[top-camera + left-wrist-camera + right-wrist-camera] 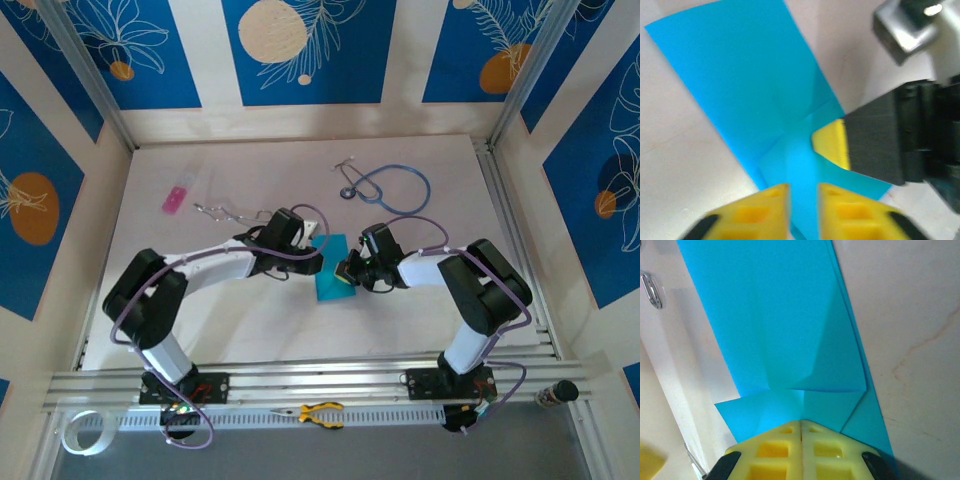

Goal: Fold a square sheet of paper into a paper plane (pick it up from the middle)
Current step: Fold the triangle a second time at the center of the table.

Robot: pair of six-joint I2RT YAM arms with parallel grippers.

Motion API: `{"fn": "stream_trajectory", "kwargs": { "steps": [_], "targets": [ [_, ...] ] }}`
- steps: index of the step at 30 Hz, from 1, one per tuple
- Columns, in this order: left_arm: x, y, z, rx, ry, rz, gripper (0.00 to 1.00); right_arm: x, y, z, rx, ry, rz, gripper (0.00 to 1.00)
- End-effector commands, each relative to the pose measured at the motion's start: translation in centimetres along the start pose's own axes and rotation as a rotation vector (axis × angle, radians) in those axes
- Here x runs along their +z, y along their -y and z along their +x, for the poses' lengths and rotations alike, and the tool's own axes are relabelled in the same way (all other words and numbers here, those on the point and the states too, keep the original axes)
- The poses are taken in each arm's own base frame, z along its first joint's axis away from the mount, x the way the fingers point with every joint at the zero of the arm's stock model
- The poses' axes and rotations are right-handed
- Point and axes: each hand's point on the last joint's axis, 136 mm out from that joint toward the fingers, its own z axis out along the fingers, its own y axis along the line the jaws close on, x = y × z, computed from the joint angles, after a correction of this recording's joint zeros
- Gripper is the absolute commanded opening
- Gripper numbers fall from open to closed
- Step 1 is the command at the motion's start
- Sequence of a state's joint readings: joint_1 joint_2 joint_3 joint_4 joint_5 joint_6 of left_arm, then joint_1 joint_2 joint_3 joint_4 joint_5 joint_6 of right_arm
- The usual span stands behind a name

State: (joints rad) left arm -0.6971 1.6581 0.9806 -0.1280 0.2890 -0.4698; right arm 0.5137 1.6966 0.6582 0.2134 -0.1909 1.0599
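1. Paper position: the thin, matte cyan-blue paper sheet (pixel 328 286) lies partly folded on the white tabletop (pixel 250 330), near its centre and between the two grippers. In the top view it reads as a narrow upright rectangle.
2. Fold state: the right wrist view shows the cyan-blue paper sheet (pixel 790 315) with a triangular flap turned over and creases meeting just ahead of the fingers. The left wrist view shows the same sheet (pixel 740 75) with creases converging near its lower end.
3. Left gripper (pixel 312 258): it sits at the 9 o'clock side of the sheet. In its own view, the left gripper (pixel 803 200) has its yellow fingers (pixel 760 210) slightly parted, with a strip of cyan paper showing in the gap. Contact with the paper cannot be determined.
4. Right gripper (pixel 350 270): it sits at the 3 o'clock side of the sheet. In its own view, the right gripper (pixel 801 426) has both yellow fingers pressed together with no gap, tips at the folded paper. In the left wrist view its yellow tip (pixel 832 145) rests on the sheet.
5. Other items:
   - a blue-tubed stethoscope (pixel 395 187) at 1 o'clock from the sheet
   - a small pink rectangle (pixel 175 197) at 10 o'clock
   - yellow-handled pliers (pixel 320 412) at 6 o'clock, on the front rail
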Motion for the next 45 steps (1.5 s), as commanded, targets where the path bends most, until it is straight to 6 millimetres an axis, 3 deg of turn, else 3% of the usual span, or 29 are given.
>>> {"fn": "stream_trajectory", "kwargs": {
  "steps": [1, 6, 14, 25, 45],
  "targets": [
    [-1.1, 2.4, 0.8, -0.085, -0.039, 0.126, 0.06, 0.0, 4.5, 1.2, 0.068, -0.025, 0.148, 0.00],
    [0.2, 4.9, 2.2, -0.154, -0.136, 0.242, 0.00, 0.0, 4.5, 1.3, 0.066, -0.026, 0.146, 0.00],
    [3.1, 4.3, 4.2, -0.171, -0.218, 0.221, 0.00, 0.0, 4.4, 1.1, 0.071, -0.020, 0.145, 0.00],
    [4.3, 4.7, 4.7, -0.176, -0.261, 0.269, 0.00, 0.2, 4.3, 1.2, 0.075, -0.025, 0.146, 0.00],
    [5.0, 1.0, 8.1, -0.157, -0.321, 0.122, 0.00, 0.2, 4.9, 1.4, 0.079, -0.035, 0.155, 0.00]
  ]
}}
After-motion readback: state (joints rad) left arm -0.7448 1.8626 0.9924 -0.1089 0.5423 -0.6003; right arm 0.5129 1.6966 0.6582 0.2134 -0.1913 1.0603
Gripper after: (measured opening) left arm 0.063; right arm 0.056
